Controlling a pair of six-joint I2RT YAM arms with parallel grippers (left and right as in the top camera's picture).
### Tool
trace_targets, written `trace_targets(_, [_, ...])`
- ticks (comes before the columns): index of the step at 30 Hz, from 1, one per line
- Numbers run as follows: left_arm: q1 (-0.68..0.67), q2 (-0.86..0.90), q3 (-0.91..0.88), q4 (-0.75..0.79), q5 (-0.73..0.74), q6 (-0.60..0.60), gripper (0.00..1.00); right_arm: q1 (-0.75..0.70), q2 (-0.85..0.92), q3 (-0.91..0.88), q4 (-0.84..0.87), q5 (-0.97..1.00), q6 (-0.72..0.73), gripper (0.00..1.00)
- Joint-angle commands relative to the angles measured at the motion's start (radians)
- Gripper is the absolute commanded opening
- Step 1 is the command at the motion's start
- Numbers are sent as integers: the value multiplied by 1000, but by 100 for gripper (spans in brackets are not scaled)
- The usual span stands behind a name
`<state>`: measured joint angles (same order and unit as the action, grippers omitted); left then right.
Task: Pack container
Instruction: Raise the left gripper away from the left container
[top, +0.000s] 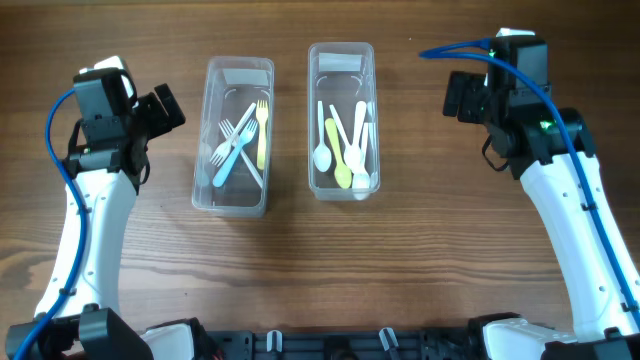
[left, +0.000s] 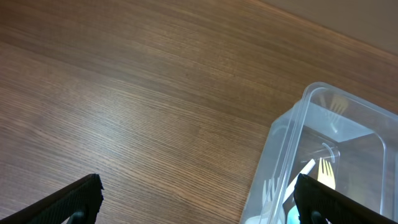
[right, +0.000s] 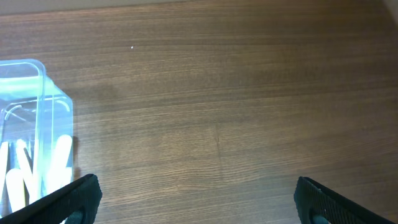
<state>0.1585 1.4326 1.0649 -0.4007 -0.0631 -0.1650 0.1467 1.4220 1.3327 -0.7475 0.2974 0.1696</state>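
Across your table nothing lies loose: forks fill the left tub, spoons the right tub; left gripper and right gripper spread wide, empty

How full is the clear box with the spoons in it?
Partly full: the box holds a few white and yellow spoons lying loose on its floor, with bare floor showing at the far end.
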Motion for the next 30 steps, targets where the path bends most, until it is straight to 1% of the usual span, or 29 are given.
trace_targets(1, [3, 4, -4, -1, -17, -23, 100, -2, 1, 16, 2, 23, -13, 100])
trace_targets(30, [3, 4, -4, -11, -17, -23, 100, -2, 1, 16, 2, 23, -13, 100])
